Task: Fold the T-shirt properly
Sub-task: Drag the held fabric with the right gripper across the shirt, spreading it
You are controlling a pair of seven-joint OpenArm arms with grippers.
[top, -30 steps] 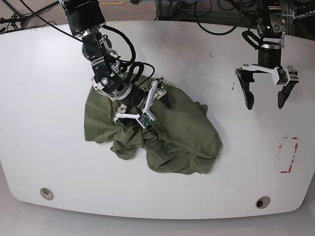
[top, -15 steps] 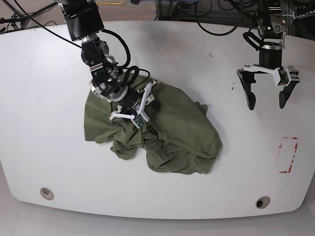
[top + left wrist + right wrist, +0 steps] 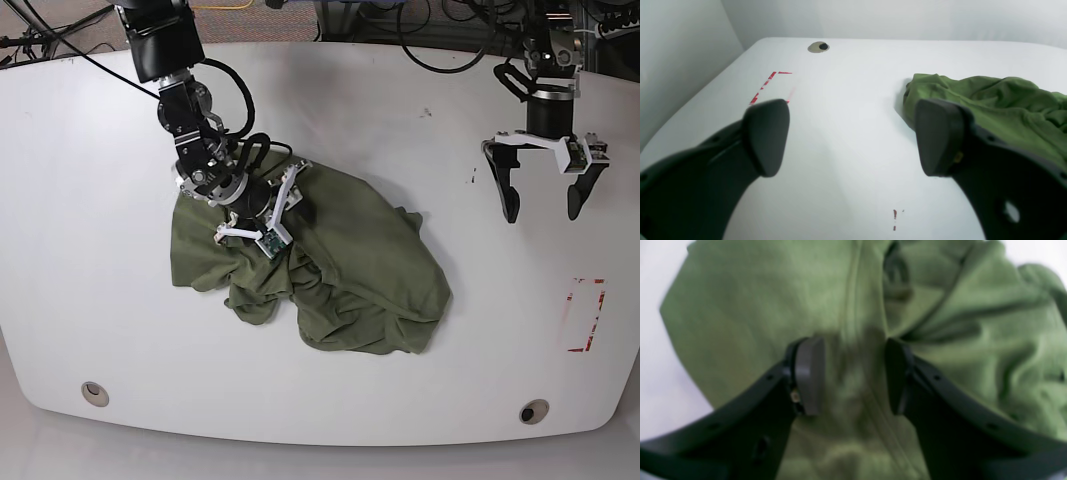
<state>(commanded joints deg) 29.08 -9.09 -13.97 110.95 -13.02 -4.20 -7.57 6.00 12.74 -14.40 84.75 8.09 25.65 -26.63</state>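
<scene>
- Right gripper [image 3: 268,215], jaws partly open astride a cloth ridge, has slid up-left across the T-shirt [image 3: 340,275], crumpled at table [image 3: 80,200] centre-left.
- Left gripper [image 3: 541,196] stays wide open, empty, above bare table.

The T-shirt [image 3: 330,270] is plain olive green with no print, lying crumpled in a loose heap on the white desk [image 3: 90,170], left of centre in the base view. Its cloth is soft and deeply wrinkled, bunched into thick folds along the near edge, while the far part lies flatter. A stitched seam runs across it in the right wrist view.
</scene>
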